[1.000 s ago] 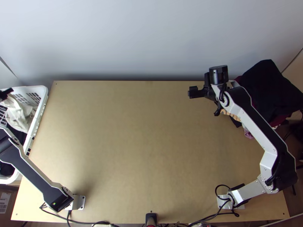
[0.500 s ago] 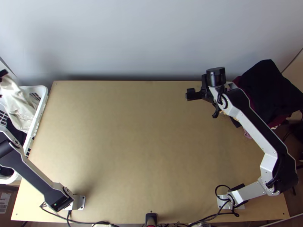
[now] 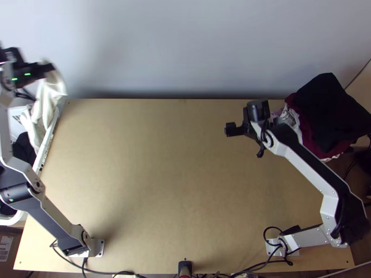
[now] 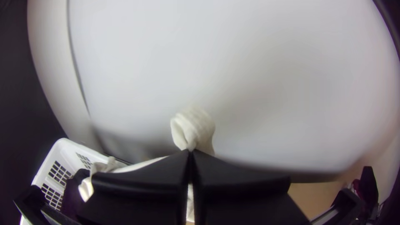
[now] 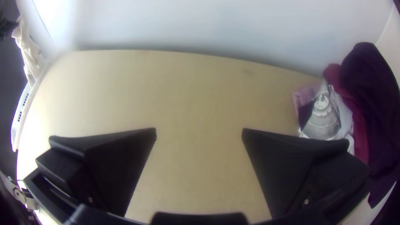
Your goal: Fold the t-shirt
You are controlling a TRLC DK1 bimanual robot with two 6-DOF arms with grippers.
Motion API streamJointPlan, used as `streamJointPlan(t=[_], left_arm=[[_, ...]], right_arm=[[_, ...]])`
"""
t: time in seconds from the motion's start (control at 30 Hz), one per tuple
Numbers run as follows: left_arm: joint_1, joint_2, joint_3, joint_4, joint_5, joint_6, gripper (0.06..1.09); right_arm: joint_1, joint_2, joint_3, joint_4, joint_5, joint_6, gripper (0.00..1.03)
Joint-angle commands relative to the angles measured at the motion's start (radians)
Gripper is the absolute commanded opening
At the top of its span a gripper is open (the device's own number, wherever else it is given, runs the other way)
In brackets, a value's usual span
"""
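Left gripper (image 3: 50, 68) has its jaws pinching cream cloth (image 3: 45, 99), right gripper (image 3: 245, 140) has jaws wide apart

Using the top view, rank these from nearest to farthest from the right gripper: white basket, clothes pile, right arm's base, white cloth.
1. Clothes pile: far right corner.
2. Right arm's base: near edge, right side.
3. White cloth and white basket: both far left, too close to call; the left gripper holds the cloth.
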Motion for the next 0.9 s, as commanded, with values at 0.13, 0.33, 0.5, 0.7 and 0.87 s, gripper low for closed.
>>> streamJointPlan(t=[0.13, 0.33, 0.5, 0.7, 0.87], left_arm=[[-0.436, -0.055, -0.083, -0.094, -0.028, -0.003, 0.09], [-0.674, -0.026, -0.181, -0.092, -0.077, -0.024, 0.10], [-0.829, 0.012, -0.244, -0.078, -0.085, -0.084, 0.10], [-1.007, 0.090, -0.267, -0.066, -0.105, -0.152, 0.10], [-1.106, 0.150, -0.250, 0.000, -0.108, -0.205, 0.10]], right_arm=[[-0.015, -0.107, -0.324, 0.200, 0.001, 0.026, 0.96], [-0.047, -0.147, -0.420, 0.289, -0.001, 0.051, 0.96], [-0.050, -0.174, -0.500, 0.347, -0.001, 0.049, 0.96], [-0.084, -0.224, -0.581, 0.384, -0.027, 0.051, 0.96], [-0.084, -0.299, -0.621, 0.387, -0.050, 0.065, 0.96]])
